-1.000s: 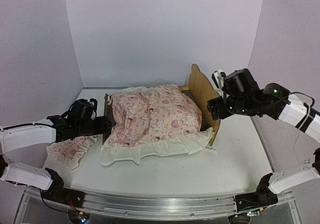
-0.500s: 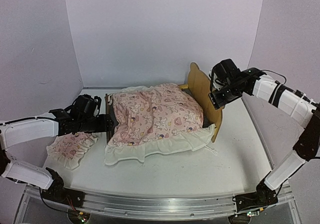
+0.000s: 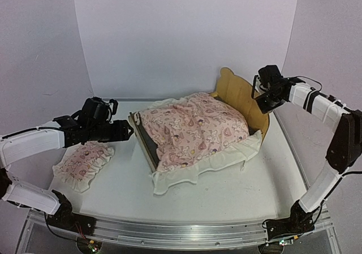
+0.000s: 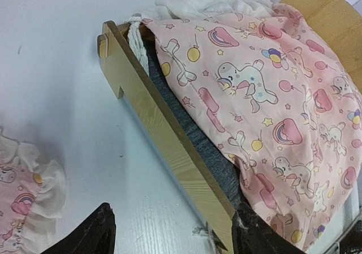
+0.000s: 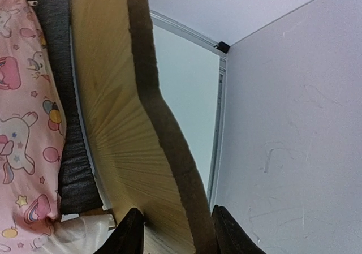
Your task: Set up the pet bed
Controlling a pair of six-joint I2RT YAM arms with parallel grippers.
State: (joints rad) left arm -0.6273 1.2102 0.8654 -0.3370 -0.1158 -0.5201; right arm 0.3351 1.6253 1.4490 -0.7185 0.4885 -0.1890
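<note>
Find light plywood pet bed (image 3: pixel 237 95) at table (image 3: pixel 113 189) centre, grey mattress pad (image 4: pixel 184 121) and pink ruffled blanket (image 3: pixel 198 127) fitted (small pink ruffled pillow (image 3: pixel 82 163) outstanding, near left). Note right gripper (image 5: pixel 176 217) opening around wavy headboard (image 5: pixel 119 129), left gripper (image 4: pixel 172 220) spread beside footboard (image 4: pixel 164 135).

place: robot lab cell | evidence: bare walls (image 3: pixel 186 39), white table (image 3: pixel 215 200), aluminium rail (image 3: pixel 181 230) holding arm bases (image 3: pixel 285 227)

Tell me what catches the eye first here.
A pink cartoon-print blanket heaped over the pet bed at mid-table, sitting askew. The right end effector is letting go of its wavy headboard at the far right; the left end effector hangs open by the footboard, with a ruffled pillow lying near left.
</note>
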